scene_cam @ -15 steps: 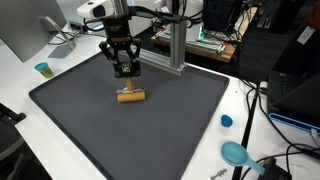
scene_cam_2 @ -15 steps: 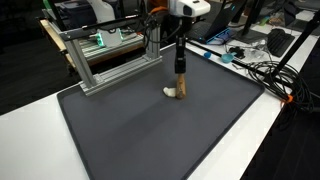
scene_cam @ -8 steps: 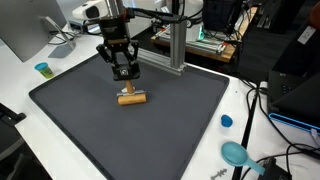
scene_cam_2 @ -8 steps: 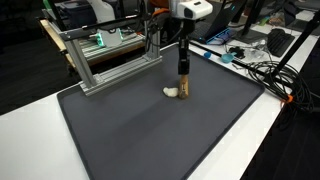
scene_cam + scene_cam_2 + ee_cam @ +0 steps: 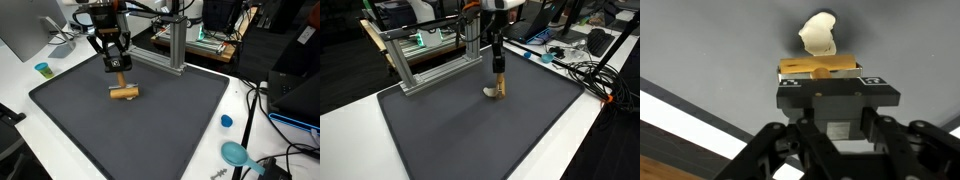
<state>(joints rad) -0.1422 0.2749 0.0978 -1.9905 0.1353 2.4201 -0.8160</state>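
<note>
Wrist view: wooden piece (image 5: 820, 68) is pinched between the jaws, with a pale lump (image 5: 818, 36) seen just beyond it.
In an exterior view the wooden piece (image 5: 500, 82) is held upright, low over the dark mat (image 5: 470, 130), on the side nearer the aluminium frame (image 5: 430, 52); contact with the mat cannot be told. The pale lump (image 5: 491, 92) is seen on the mat just beside the piece's lower end. The mat is laid on the white bench (image 5: 18, 95). A blue cap (image 5: 226, 121) and a small teal cup (image 5: 42, 69) are set on the bench, well apart from the jaws.
</note>
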